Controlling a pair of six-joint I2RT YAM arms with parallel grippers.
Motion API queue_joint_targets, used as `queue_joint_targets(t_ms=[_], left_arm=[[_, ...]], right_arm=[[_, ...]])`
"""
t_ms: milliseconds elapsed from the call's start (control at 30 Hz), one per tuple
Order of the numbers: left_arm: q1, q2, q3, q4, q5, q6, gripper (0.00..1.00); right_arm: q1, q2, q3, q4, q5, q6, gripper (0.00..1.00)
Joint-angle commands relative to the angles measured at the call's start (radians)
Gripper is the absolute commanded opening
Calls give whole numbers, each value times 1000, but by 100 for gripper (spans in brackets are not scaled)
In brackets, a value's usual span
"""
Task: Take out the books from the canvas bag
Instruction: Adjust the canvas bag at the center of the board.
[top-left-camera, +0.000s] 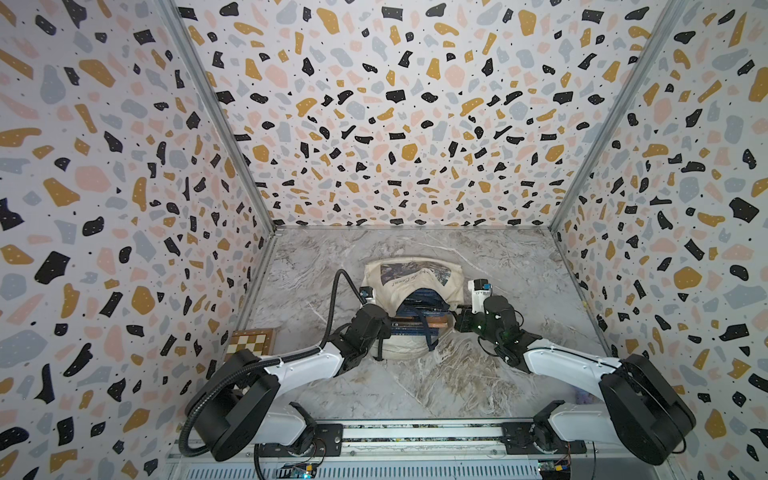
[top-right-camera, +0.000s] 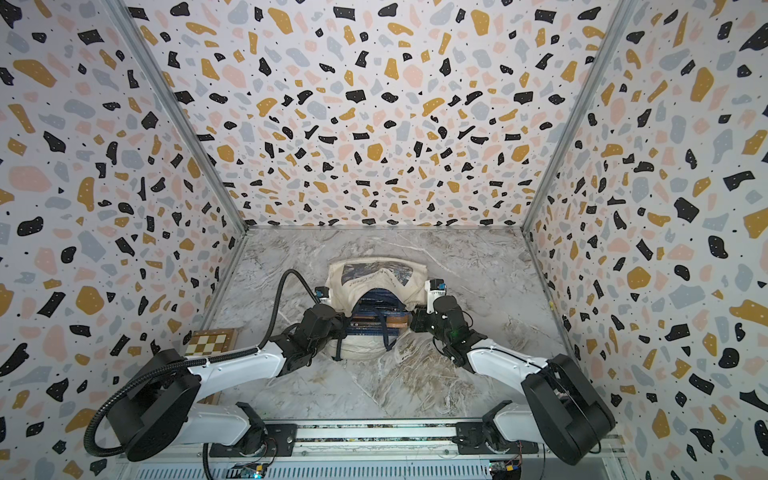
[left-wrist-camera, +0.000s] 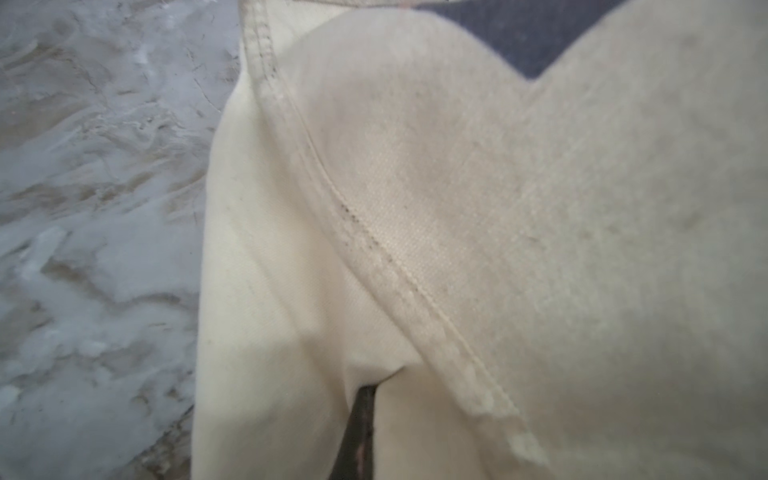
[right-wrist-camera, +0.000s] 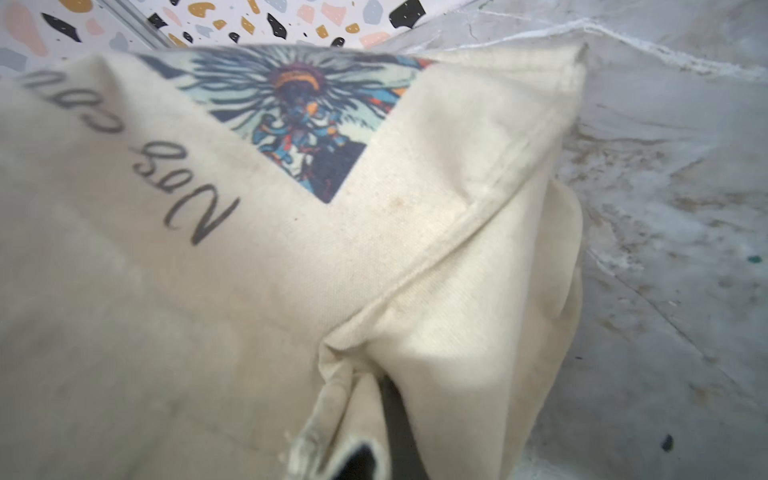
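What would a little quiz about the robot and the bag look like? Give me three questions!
1. True or false: the books lie fully outside the canvas bag.
2. Pick one. The left gripper and the right gripper are each shut on: A) the bag's cream cloth, B) a book, C) nothing at all.
3. Fill in the gap: the chessboard box sits on the robot's ___ side.

Key
1. False. The stack sits in the bag's open mouth, with the navy handles draped over it.
2. A.
3. Left.
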Motion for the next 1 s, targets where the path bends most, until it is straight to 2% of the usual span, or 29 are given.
queue_joint_targets(t_ms=[0, 233, 333, 400, 500, 567, 633, 800, 967], left_arm=[[-4, 30, 11, -13, 27, 18, 0], [-2, 45, 100, 3, 45, 98, 0], [-2, 40, 119, -7, 60, 137, 0], [-2, 33, 115, -11, 72, 146, 0], [-2, 20, 78, 25, 83, 129, 0], [-2, 14, 51, 58, 98, 113, 0], [-2, 8, 38, 88, 119, 108, 0], [-2, -22, 42, 100, 161, 114, 0], [-2, -75, 44, 116, 185, 134, 0]], right_arm=[[-9, 90, 50, 26, 44, 58, 0], [-120, 298, 229, 65, -53, 47, 0], [-144, 320, 325, -19, -50, 6, 0], [-144, 285, 343, -67, -39, -15, 1], [-131, 185, 307, -114, -19, -25, 46], [-122, 105, 261, -128, -19, -37, 60], [-114, 20, 207, -141, -23, -42, 66], [-86, -175, 128, -198, -64, -87, 71], [30, -245, 108, -164, -205, -177, 75]])
